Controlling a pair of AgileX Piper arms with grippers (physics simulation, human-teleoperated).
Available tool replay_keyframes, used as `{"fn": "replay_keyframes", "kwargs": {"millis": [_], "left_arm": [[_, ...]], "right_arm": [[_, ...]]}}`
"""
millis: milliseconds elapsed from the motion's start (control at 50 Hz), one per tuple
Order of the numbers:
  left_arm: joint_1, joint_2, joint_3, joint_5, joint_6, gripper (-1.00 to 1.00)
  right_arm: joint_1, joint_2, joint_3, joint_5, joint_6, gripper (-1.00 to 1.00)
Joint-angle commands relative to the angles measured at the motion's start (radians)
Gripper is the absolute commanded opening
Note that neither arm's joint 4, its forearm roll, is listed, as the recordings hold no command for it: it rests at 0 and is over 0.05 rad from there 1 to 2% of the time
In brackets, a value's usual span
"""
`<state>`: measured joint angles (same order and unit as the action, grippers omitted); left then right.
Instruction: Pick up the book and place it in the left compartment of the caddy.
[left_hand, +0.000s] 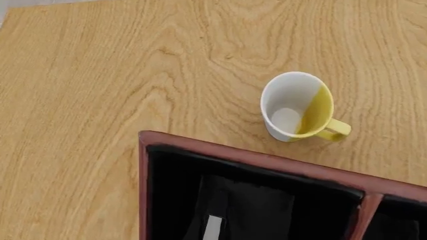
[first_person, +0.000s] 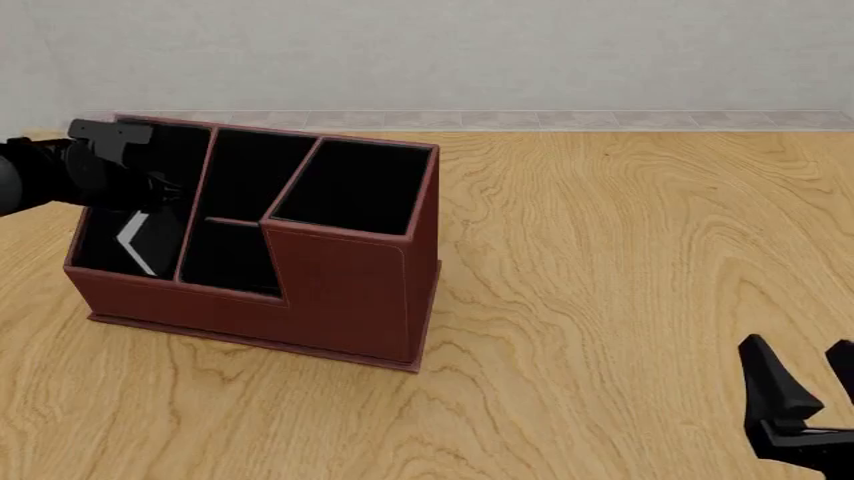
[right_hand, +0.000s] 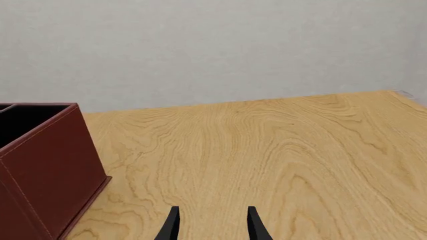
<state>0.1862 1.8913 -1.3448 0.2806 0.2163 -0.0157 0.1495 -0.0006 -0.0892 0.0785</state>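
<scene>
**A:** Start nearest the camera. What is the right gripper (first_person: 807, 395) doing?

**B:** It sits low at the near right of the pale wood-grain table (first_person: 627, 260), its two black fingers parted with nothing between them. In the right wrist view the tips (right_hand: 212, 224) stand apart over bare wood. My guess is that it is parked there to keep out of the way, since the work is all on the other side.

**A:** And beyond it?

**B:** The reddish-brown leather-look caddy (first_person: 340, 290) with its black lining and stepped front wall. The long narrow left compartment (first_person: 114, 250) runs along its lower end, and the small thin black-covered book (first_person: 138, 243) is down inside it, leaning at a tilt, white page edges showing as a bright chevron. The left wrist view shows the same pale sliver (left_hand: 213, 227) low in the dark slot.

**A:** So the left gripper (first_person: 158, 192) has let go?

**B:** I cannot tell. The arm hangs over that slot, but its fingers merge with the black lining, so whether they are spread or pinching the book is not visible. It hovers there because that slot is the target.

**A:** Anything farther back?

**B:** A white mug with a yellow interior and handle (left_hand: 299, 107), standing on the table just past the caddy's far wall, apart from it.
</scene>
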Motion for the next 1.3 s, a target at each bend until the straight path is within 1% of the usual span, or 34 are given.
{"fn": "replay_keyframes", "kwargs": {"millis": [20,200,220,820,1300], "left_arm": [[0.006,0.002,-0.01,-0.002,0.014,-1.0],[0.01,0.002,-0.008,0.0,0.016,-1.0],[0.012,0.003,-0.011,0.001,0.013,1.0],[0.002,-0.007,-0.006,0.0,0.019,1.0],[-0.011,-0.058,-0.001,0.021,0.019,1.0]], "right_arm": [[0.001,0.002,0.0,-0.002,0.0,1.0],[0.001,-0.002,0.0,0.001,-0.001,1.0],[0.001,-0.001,0.0,0.0,-0.001,1.0],[0.003,0.005,0.0,-0.005,-0.001,1.0],[0.004,0.003,-0.001,-0.006,-0.001,1.0]]}}
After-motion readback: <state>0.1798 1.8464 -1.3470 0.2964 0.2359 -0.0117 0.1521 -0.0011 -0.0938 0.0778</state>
